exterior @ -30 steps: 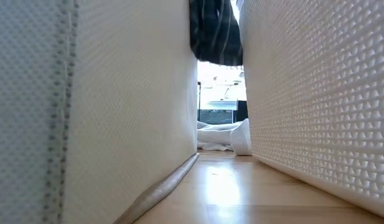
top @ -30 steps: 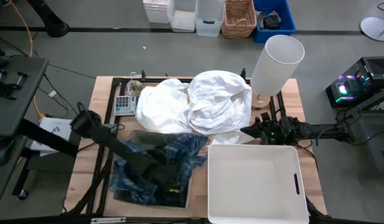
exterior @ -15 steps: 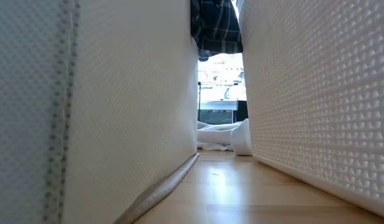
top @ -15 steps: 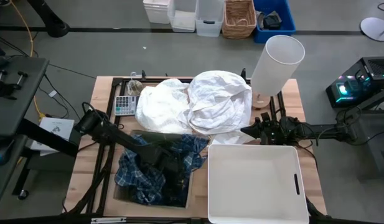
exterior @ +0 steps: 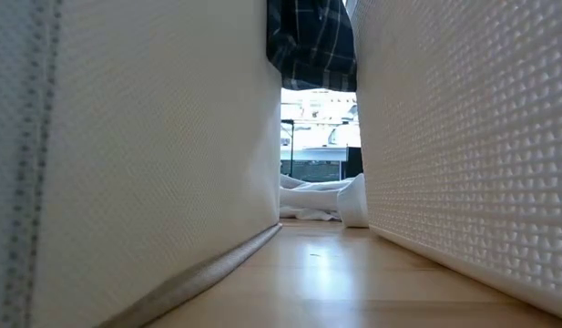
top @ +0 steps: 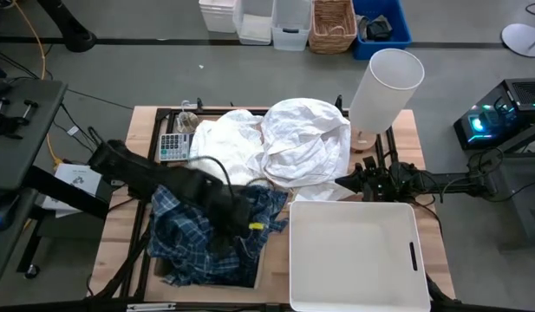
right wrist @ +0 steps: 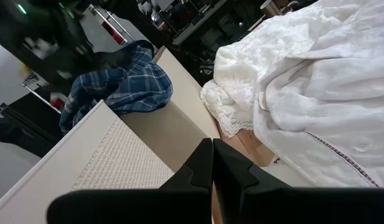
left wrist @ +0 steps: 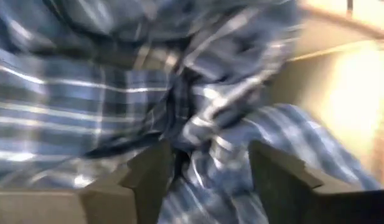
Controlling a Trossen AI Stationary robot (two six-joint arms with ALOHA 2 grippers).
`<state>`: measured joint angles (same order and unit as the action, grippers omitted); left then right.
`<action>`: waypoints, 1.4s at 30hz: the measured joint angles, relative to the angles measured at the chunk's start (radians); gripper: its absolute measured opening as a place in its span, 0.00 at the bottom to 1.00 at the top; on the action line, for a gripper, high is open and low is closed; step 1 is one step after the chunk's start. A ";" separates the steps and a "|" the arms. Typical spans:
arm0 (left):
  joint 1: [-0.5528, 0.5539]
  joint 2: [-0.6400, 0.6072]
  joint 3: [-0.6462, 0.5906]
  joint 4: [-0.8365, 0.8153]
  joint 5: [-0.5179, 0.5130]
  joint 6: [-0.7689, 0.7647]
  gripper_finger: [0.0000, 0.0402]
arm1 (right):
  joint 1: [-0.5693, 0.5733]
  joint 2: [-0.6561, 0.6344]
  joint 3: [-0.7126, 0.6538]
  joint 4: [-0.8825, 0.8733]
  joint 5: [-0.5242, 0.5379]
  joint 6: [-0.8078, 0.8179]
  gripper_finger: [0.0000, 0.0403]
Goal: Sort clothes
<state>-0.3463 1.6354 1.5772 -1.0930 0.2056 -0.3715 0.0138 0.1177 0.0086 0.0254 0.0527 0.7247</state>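
Lifted higher, left gripper is open above plaid shirt (top: 198,238).

Grey floor (top: 137,61) with a wicker basket (top: 333,26) behind the table (top: 430,251).

No text, label, brand, number or sign can be read in any view. The calculator (top: 172,146) at the table's (top: 427,227) far left edge, just beside the white clothes (top: 271,143), shows rows of keys and a display, but its markings are too small to make out. The paper sheet (top: 76,178) off the table's left side, near the calculator, carries dark print that is too small to read.
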 joint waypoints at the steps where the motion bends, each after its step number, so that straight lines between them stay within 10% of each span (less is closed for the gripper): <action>1: 0.009 -0.002 0.046 -0.042 0.001 0.033 0.55 | 0.000 0.000 0.000 0.000 0.000 0.000 0.00; 9: 0.177 0.002 0.309 -0.154 -0.266 0.394 0.65 | 0.000 0.000 0.000 0.000 0.000 0.000 0.00; 16: 0.458 0.153 0.268 0.214 0.214 0.312 0.65 | 0.000 0.000 0.000 0.000 0.000 0.000 0.00; 32: 0.325 0.305 0.273 0.129 0.282 0.612 0.65 | 0.000 0.001 0.000 0.000 0.000 0.000 0.00; 42: 0.232 0.364 0.279 0.136 0.067 0.691 0.62 | 0.000 0.001 0.000 0.000 0.000 0.000 0.00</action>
<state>-0.1141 1.9989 1.8557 -0.9569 0.2722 0.3196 0.0137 0.1184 0.0086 0.0255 0.0525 0.7246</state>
